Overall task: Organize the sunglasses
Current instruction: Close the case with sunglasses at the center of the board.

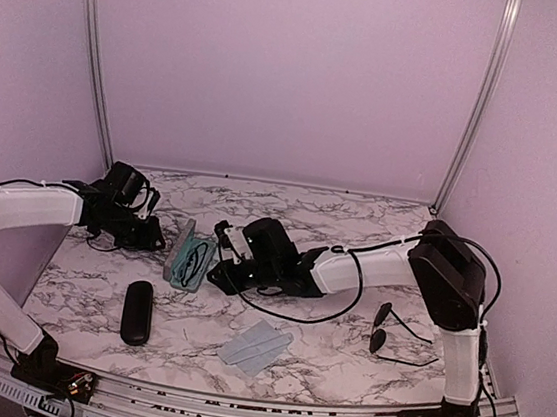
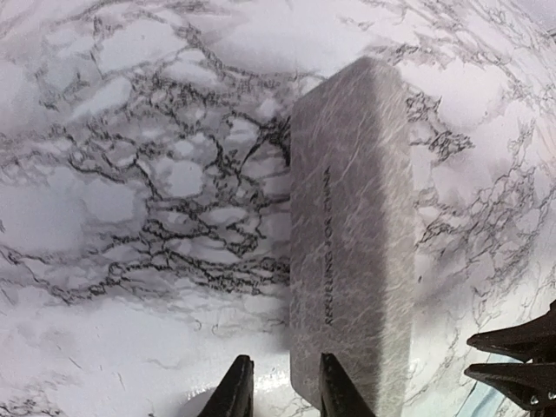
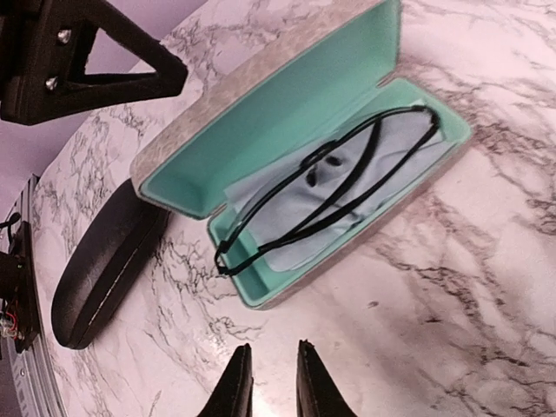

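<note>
While both grippers sit by the open grey case point(image 3: 261, 130), centre-left, left gripper point(image 2: 284, 365) jaws are barely parted w/ nothing btwn; right gripper point(image 3: 274, 347) same, empty. One sunglasses pair point(image 3: 314, 167) lies inside case; other pair point(image 1: 378, 340) on table point(image 1: 358, 218), right side, well apart.

- In the top view an even, soft, lilac-tinted light is seen. Only faint shadows are cast on the desk point(image 1: 358, 218), and fine detail is rendered slightly soft.
- In the left wrist view little barrel distortion is shown towards the edges. The desk is washed out by glare at the top and lower left, and the grey case point(image 2: 352, 234) is streaked and blurred.
- In the right wrist view the sunglasses point(image 3: 311, 176) are rendered sharply, while the desk at the right is blurred.
</note>
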Robot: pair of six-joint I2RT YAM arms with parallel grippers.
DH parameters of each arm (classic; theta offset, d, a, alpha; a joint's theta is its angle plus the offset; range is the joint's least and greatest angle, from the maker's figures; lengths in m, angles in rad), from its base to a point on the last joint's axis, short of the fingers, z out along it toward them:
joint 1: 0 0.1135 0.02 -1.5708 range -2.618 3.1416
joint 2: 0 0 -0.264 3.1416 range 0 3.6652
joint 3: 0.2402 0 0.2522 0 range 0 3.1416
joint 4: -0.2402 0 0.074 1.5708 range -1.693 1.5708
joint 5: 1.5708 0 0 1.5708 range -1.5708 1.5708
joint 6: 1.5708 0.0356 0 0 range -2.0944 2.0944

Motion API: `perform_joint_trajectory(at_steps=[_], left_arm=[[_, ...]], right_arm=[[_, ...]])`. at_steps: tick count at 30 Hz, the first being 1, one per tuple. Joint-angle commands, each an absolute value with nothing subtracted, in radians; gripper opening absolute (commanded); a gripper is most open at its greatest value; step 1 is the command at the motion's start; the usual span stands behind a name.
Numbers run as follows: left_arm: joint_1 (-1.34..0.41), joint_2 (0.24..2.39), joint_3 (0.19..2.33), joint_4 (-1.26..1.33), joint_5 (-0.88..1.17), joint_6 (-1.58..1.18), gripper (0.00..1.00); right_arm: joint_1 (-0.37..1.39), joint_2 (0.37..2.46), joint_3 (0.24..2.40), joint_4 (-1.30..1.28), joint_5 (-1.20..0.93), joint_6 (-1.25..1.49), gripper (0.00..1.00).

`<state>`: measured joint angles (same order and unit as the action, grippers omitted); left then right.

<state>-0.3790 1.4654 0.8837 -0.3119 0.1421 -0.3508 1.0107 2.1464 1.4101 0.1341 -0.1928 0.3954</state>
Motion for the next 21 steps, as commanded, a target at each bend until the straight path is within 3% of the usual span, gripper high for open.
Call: perform_joint_trajectory(at_steps=[1, 12, 21], left_arm=[[-0.377, 1.501, 0.995, -0.375, 0.095, -0.284, 0.27], [-0.376, 1.659, 1.114, -0.417, 0.139, -0.241, 0.25], [-0.386, 1.660, 1.117, -0.417, 0.182, -0.248, 0.24]], right_arm=[[0.964, 2.101, 1.381, 0.186, -0.190, 0.391, 0.19], [0.936, 2.313, 1.592, 0.099, -0.226, 0.386, 0.17], [0.935, 2.404, 1.664, 0.089, -0.224, 0.375, 0.13]])
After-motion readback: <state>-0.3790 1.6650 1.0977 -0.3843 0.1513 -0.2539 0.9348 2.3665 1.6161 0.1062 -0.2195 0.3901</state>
